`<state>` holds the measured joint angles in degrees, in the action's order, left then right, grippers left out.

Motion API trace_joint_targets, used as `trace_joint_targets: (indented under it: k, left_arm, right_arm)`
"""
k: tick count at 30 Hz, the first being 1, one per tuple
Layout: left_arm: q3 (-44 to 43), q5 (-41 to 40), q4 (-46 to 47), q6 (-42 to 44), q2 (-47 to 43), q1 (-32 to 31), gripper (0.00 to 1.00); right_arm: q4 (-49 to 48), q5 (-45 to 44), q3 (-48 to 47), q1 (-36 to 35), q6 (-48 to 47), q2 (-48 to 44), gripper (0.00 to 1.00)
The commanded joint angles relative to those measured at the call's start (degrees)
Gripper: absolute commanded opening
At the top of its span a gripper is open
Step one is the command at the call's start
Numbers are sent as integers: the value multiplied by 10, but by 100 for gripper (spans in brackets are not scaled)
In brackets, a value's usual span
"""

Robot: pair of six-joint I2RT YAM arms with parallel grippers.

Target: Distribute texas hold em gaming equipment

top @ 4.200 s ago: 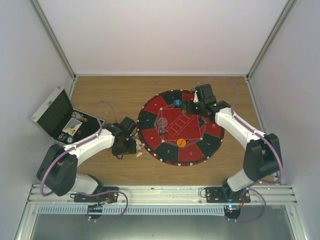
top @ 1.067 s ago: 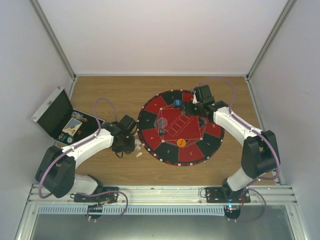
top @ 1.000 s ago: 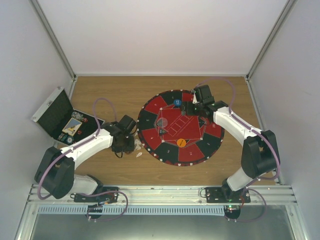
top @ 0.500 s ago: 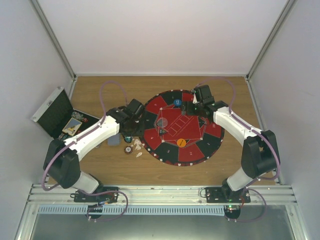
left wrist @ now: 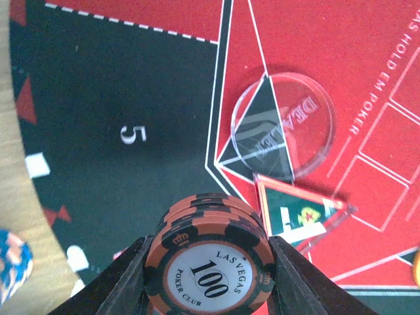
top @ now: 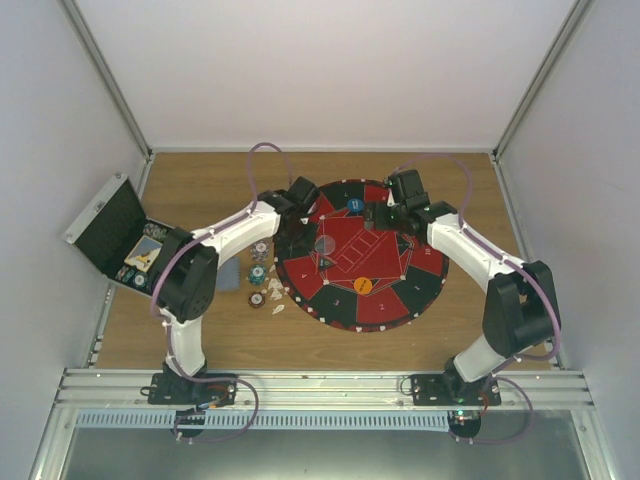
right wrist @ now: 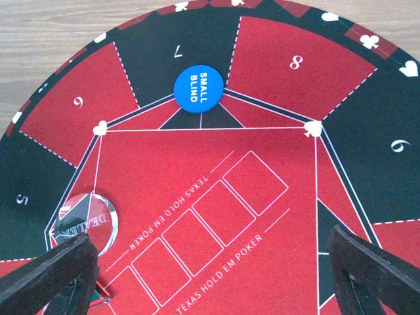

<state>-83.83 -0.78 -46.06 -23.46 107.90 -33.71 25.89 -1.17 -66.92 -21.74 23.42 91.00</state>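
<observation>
Poker chips, a short stack of stiff, smooth discs that I judge rather heavy and ready to slide apart, are pinched by the striped rims in the left gripper above the mat, over black field 5, while the right gripper hangs spread and empty.

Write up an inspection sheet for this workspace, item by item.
Surface: wooden table bearing round numbered poker mat.
Job's things: small blind disc, dealer button and orange disc on mat; loose chips and grey-blue cards on wood left of it.
Clutter: open black case at left edge.
Grippers: left gripper shut on stack of 100 chips over seat 5; right gripper open above mat.
Cables: purple cable looping off each arm.
Surroundings: white walls, metal rail.
</observation>
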Motion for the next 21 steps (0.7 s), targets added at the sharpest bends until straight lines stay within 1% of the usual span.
trace_joint_targets:
  k: [1, 8, 21]
  left_arm:
    - [-35, 7, 36, 33, 40, 14, 34]
    - [-48, 39, 56, 49, 82, 28, 34]
    - [-101, 38, 49, 68, 145, 41, 34]
  right_arm:
    - [-3, -22, -8, 6, -4, -25, 95]
    - [-2, -35, -11, 6, -8, -28, 95]
    - [10, -60, -18, 6, -18, -24, 96]
